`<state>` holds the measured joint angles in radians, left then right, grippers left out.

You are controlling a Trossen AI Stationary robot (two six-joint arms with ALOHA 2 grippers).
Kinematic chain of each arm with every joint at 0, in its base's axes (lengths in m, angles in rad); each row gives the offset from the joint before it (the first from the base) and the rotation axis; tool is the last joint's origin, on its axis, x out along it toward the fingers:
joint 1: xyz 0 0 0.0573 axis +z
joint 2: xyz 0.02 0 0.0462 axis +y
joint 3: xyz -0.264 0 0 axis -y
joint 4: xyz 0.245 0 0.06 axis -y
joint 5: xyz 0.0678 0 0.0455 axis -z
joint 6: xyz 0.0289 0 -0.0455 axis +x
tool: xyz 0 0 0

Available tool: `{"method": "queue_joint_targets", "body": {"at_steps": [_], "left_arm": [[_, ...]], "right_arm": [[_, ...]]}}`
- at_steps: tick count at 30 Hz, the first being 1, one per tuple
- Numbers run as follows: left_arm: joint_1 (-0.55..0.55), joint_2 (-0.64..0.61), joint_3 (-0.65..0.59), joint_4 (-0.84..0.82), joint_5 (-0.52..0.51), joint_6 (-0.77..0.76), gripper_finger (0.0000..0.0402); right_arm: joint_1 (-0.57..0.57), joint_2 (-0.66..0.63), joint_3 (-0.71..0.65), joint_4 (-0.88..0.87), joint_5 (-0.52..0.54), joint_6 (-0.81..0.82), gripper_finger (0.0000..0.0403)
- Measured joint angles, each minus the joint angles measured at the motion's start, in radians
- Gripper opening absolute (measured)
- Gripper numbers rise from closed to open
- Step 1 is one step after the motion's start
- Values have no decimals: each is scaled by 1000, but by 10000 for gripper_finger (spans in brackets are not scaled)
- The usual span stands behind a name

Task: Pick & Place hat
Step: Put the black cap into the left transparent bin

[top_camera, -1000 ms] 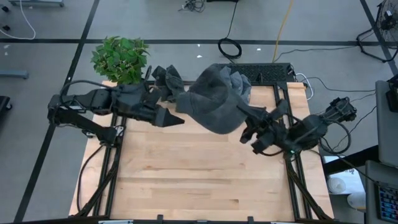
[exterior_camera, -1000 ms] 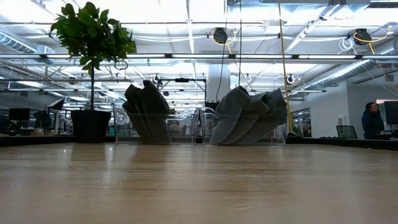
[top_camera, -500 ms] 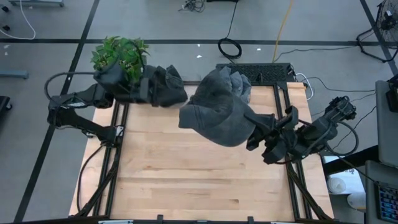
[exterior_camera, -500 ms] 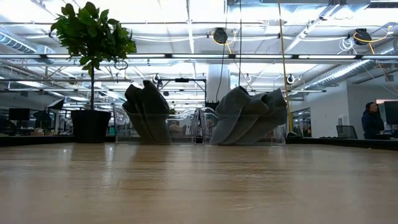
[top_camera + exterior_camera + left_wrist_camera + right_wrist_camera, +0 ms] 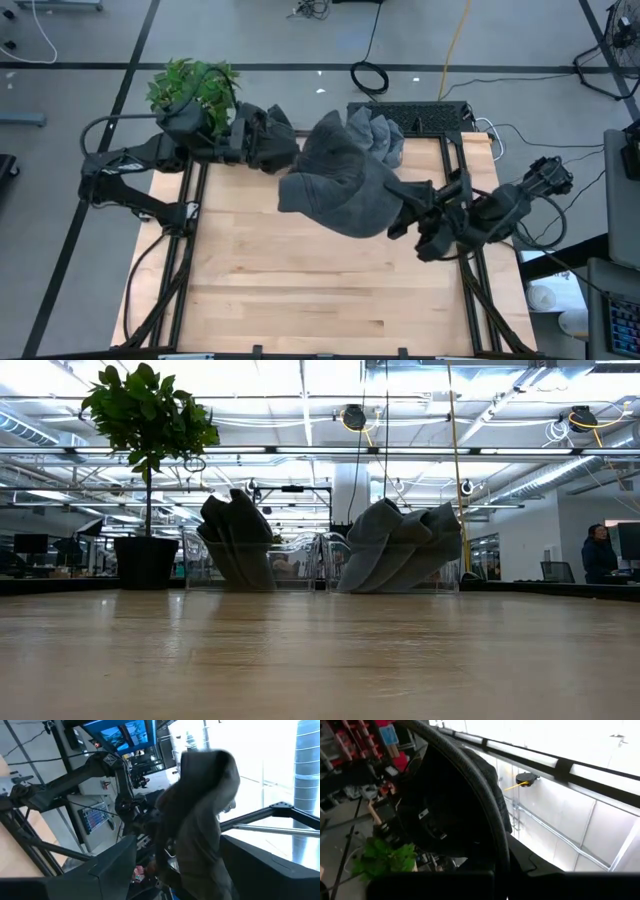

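Note:
A grey hat (image 5: 338,185) hangs high over the middle of the table's far half; it shows up close in the left wrist view (image 5: 200,820), and in the right wrist view (image 5: 445,805) its dark inside is seen. My right gripper (image 5: 398,200) is shut on its right-hand side. My left gripper (image 5: 255,140) stands open at the far left, over the stack of dark hats (image 5: 268,135), its fingers (image 5: 110,867) wide apart with nothing between them. The low view shows neither gripper nor the held hat. My right gripper pinches the hat's lower rim (image 5: 502,855) between its two fingers, on the side toward the table's right edge. The fingers come from the right, slanting upward. The hat is lifted clear of the table, its inside turned toward the gripper.
Two clear holders stand at the far edge, one with dark hats (image 5: 235,540), one with grey hats (image 5: 400,545). A potted plant (image 5: 190,90) stands at the far left corner. The bare wooden tabletop (image 5: 320,290) lies below. A person (image 5: 598,555) stands far off at the right.
My left gripper has drawn back from the hat's left edge, toward the far left and up, tipping from downward to about level; it has stayed open. The hat in my right gripper has swung a little toward the left.

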<state>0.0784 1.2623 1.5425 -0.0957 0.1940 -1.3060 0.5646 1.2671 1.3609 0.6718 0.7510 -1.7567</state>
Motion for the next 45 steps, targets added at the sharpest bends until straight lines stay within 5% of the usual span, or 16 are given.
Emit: {"method": "queue_joint_targets", "body": {"at_steps": [28,32,40,45], "left_arm": [[-3,129,-1,191,178,-100,286],[-3,124,0,196,178,-88,230],[-7,125,0,234,203,-39,33],[-25,126,0,319,231,29,16]], "right_arm": [[-127,17,0,-124,-72,123,0],[-127,17,0,-123,-70,122,0],[-127,17,0,-124,-53,130,0],[-122,16,0,-153,-8,197,0]]}}
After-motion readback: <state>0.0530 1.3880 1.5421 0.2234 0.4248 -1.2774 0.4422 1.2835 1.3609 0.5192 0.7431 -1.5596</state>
